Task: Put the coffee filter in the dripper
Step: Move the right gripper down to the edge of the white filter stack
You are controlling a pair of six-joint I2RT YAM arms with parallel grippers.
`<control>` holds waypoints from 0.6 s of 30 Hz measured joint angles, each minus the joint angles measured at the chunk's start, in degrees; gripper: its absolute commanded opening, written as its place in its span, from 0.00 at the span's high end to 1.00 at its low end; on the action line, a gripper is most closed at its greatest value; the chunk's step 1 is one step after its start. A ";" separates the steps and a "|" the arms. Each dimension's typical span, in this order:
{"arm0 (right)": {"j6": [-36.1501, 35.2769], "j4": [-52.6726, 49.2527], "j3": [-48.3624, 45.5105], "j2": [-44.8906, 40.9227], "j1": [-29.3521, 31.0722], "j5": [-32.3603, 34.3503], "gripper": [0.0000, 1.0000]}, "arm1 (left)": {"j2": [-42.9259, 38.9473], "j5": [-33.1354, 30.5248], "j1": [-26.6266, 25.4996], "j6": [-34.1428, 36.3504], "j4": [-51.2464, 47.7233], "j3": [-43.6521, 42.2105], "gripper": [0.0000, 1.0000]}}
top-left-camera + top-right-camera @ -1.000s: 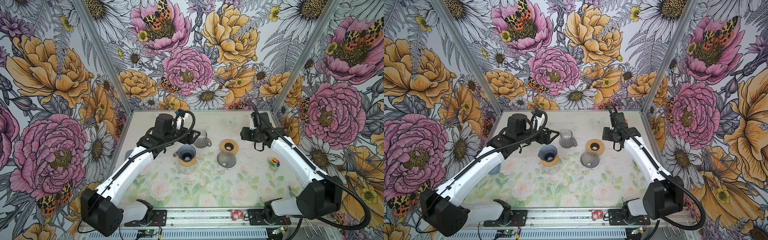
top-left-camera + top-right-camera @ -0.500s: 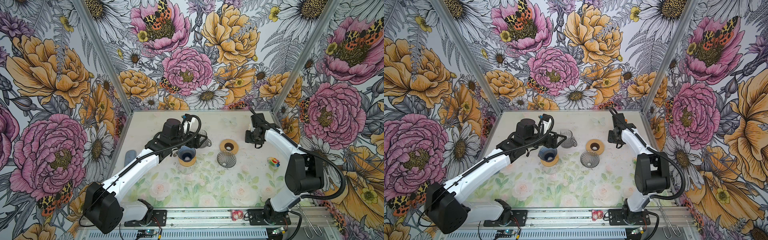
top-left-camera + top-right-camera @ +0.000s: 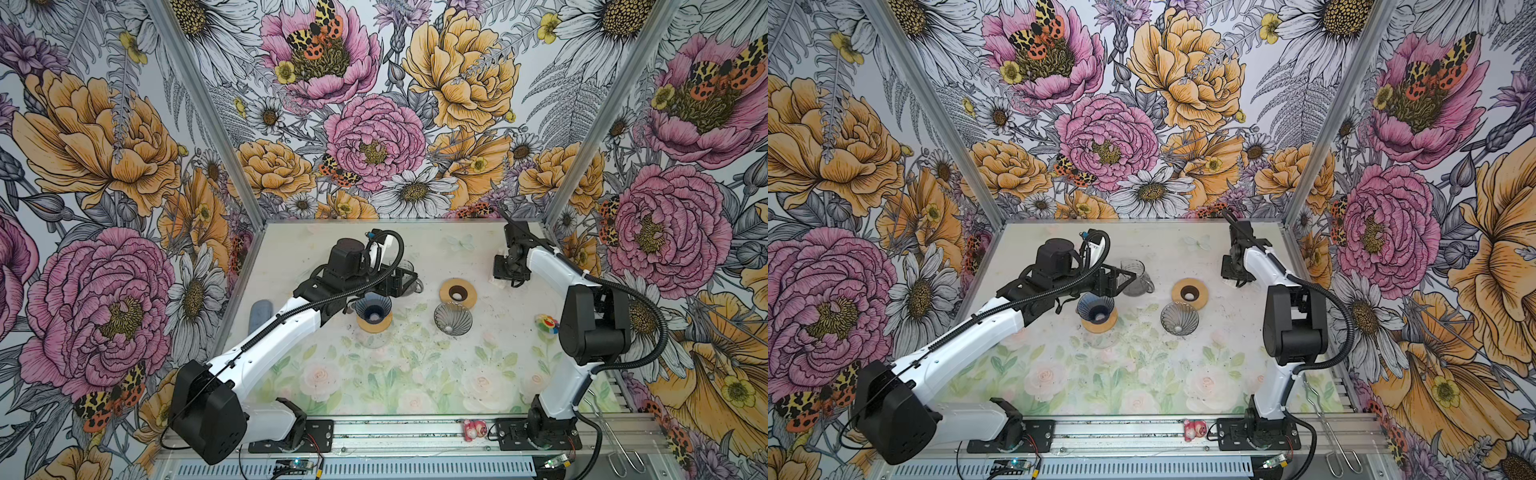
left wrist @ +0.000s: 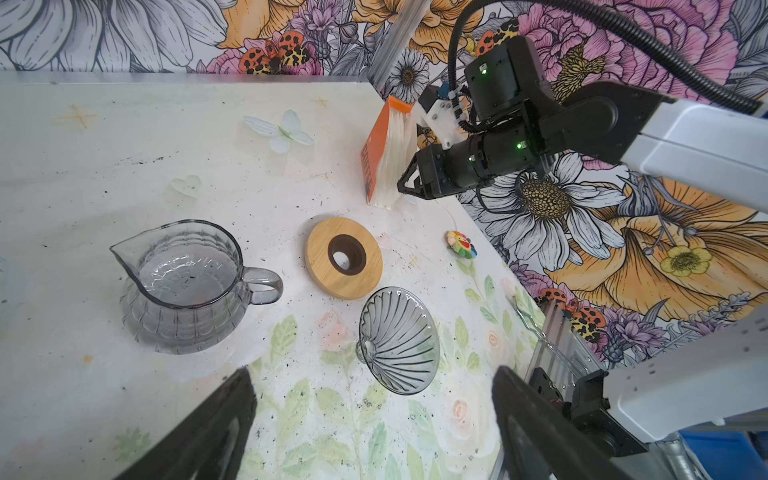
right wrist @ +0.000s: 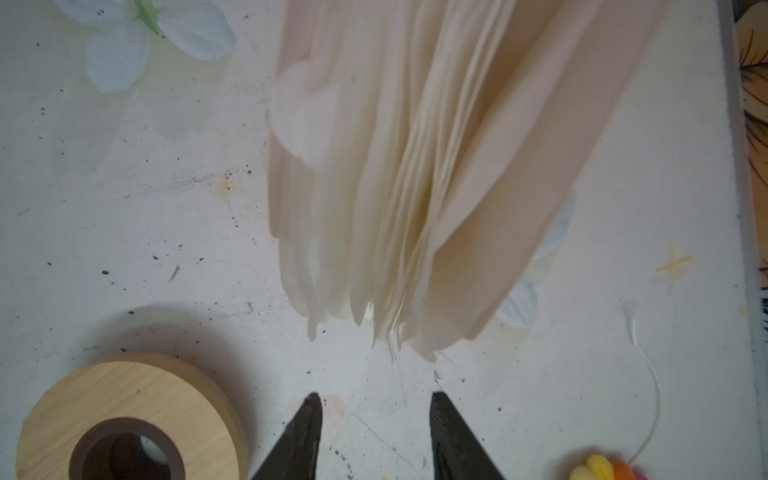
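Paper filter stack [image 5: 415, 166] blurred, cropped; right tool [image 5: 375, 395] parted, empty; left tool [image 4: 372, 374] wide, empty.

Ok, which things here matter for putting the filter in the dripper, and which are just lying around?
For the job: paper filters, blue dripper, glass dripper.
Just lying about: jug, wooden ring, flower toy, pink toy.

The left arm [image 3: 270, 340] stretches forward and high from its base, and the left gripper [image 4: 374, 415] hangs just left of the wooden ring [image 3: 446, 291], jaws spread wide and empty. The right arm [image 3: 552, 266] is folded with its elbow high. The right gripper [image 5: 374, 401] points down just right of the ring, jaws partly apart with nothing between them.
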 measured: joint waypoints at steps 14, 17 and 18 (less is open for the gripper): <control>-3.41 -0.02 0.52 1.77 -1.49 6.58 0.55 | 2.75 0.02 0.00 0.00 -0.17 0.90 0.10; -3.80 0.00 0.74 1.95 -1.79 8.09 0.55 | 3.69 0.04 -0.07 0.00 -0.24 1.77 0.10; -3.98 -0.04 0.74 1.95 -2.01 8.70 0.55 | 3.98 0.07 -0.13 0.00 -0.28 2.03 0.10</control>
